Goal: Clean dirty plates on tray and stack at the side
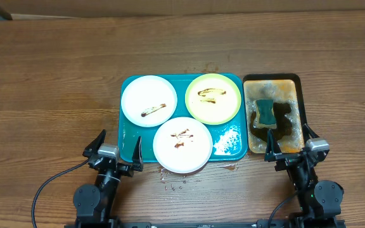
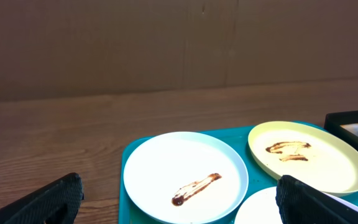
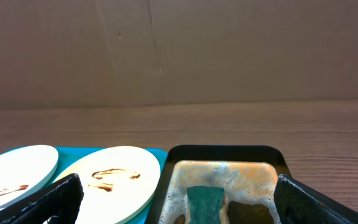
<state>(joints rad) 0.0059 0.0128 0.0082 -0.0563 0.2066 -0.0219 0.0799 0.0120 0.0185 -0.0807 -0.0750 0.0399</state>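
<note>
Three plates lie on the teal tray [image 1: 127, 126], each with brown sauce smears: a white plate [image 1: 148, 101] at the back left, a pale yellow-green plate [image 1: 213, 97] at the back right, and a second white plate [image 1: 182, 144] overhanging the front rim. My left gripper [image 1: 118, 147] stands open at the tray's front left corner with nothing between its fingers. In the left wrist view the back white plate [image 2: 185, 174] lies just ahead of the left gripper [image 2: 179, 208]. My right gripper [image 1: 290, 144] is open in front of the smaller tray, holding nothing.
To the right of the teal tray, a black-rimmed tray [image 1: 271, 77] holds brown soapy water and a green sponge [image 1: 265, 113]. The right wrist view has the sponge [image 3: 205, 202] straight ahead. Water drops [image 1: 176, 183] lie on the wooden table in front of the teal tray.
</note>
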